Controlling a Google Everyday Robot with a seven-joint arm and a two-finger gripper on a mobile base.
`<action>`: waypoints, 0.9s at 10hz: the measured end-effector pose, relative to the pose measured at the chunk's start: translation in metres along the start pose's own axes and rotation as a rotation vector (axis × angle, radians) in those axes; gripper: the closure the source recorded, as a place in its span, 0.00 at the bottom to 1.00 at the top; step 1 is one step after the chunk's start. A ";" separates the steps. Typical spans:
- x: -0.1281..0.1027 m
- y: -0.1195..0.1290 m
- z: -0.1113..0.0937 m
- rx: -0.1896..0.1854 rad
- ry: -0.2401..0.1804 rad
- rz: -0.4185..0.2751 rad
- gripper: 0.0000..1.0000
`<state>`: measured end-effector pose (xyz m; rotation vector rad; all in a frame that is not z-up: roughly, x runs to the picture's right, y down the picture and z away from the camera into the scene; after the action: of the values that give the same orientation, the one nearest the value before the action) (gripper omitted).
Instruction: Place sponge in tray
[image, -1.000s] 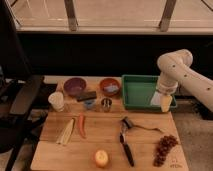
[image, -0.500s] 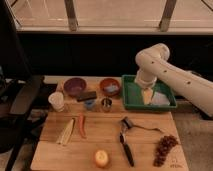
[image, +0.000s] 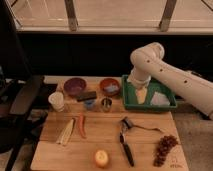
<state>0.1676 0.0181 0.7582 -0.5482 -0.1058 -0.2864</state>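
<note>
A green tray (image: 131, 102) stands at the back right of the wooden table. A pale, flat sponge (image: 160, 98) lies in the tray's right half. My gripper (image: 142, 93) hangs at the end of the white arm (image: 165, 75), over the tray's left-middle part, to the left of the sponge. I cannot make out whether its yellowish tip touches the tray floor.
Left of the tray stand an orange bowl (image: 109, 86), a purple bowl (image: 75, 86), a white cup (image: 56, 101), a dark bar (image: 86, 95) and a small can (image: 106, 104). In front lie a red pepper (image: 81, 125), a black-handled tool (image: 127, 145), grapes (image: 164, 147) and an apple (image: 101, 158). A black chair (image: 20, 100) is at the left.
The arm has swung left along the tray, from its right end to its left-middle part. The pale sponge now shows in the right half where the gripper was.
</note>
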 end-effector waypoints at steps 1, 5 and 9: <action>0.000 0.000 -0.001 0.000 0.005 -0.007 0.20; -0.029 -0.035 0.007 0.045 -0.028 -0.116 0.20; -0.087 -0.080 0.026 0.069 -0.135 -0.191 0.20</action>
<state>0.0599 -0.0126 0.8046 -0.4894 -0.2988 -0.4302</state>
